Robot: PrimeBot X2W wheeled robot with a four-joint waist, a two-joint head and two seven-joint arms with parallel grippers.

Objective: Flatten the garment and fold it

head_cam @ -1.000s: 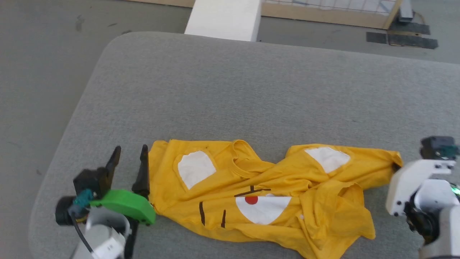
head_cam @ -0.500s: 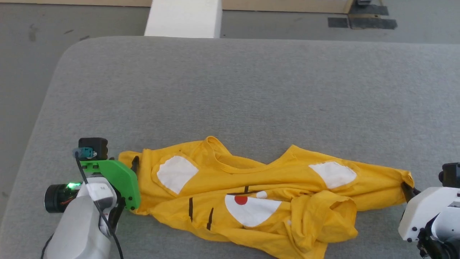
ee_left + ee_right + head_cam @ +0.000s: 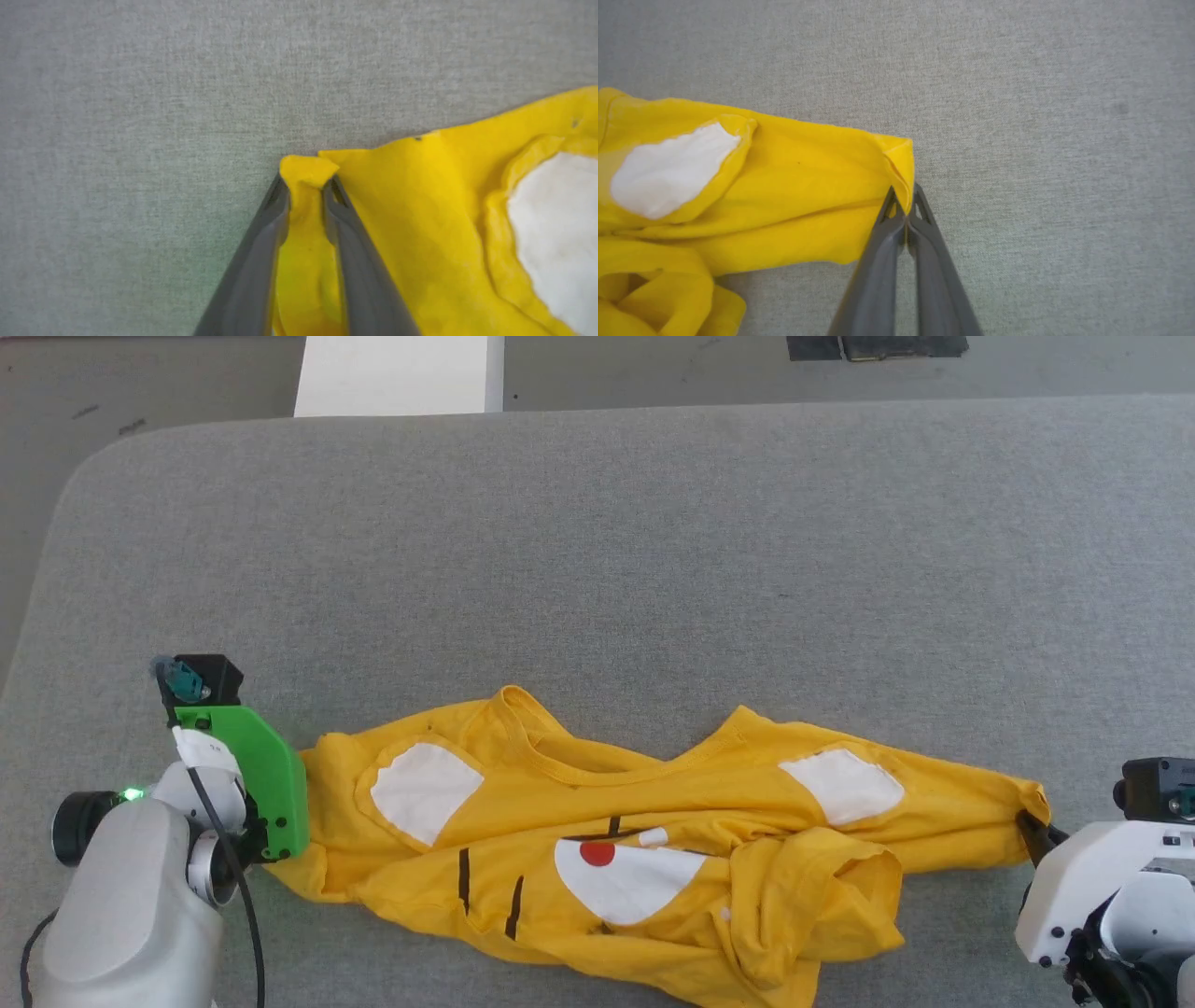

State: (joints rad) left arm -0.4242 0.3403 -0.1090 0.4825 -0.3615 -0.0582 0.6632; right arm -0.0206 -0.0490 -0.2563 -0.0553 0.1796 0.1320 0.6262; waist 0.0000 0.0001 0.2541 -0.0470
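a bright yellow shirt point(image 3: 523, 803) lies crumpled across the near part of a grey padded table point(image 3: 597, 569), stretched sideways between the two grippers. the left gripper point(image 3: 306, 186) is at the shirt's left end, with a bunched fold of yellow cloth filling the gap between its fingers and puffing out just past the tips, so it is clamped on the shirt. in the head view a green bracket point(image 3: 257, 775) on that wrist covers the fingers where they meet the cloth. the right gripper point(image 3: 906, 198) is at the far right end, fingers pressed together on the folded edge of a sleeve. the neckline faces the far side of the table and sags in a shallow curve between two raised points. one white patch point(image 3: 420, 791) sits near the left end and another point(image 3: 840, 784) near the right. below them are a white muzzle with a red dot point(image 3: 597, 852) and two short black stripes point(image 3: 464, 880). the lower right part of the shirt is heaped in loose folds. a white block point(image 3: 397, 373) stands beyond the table's far edge.
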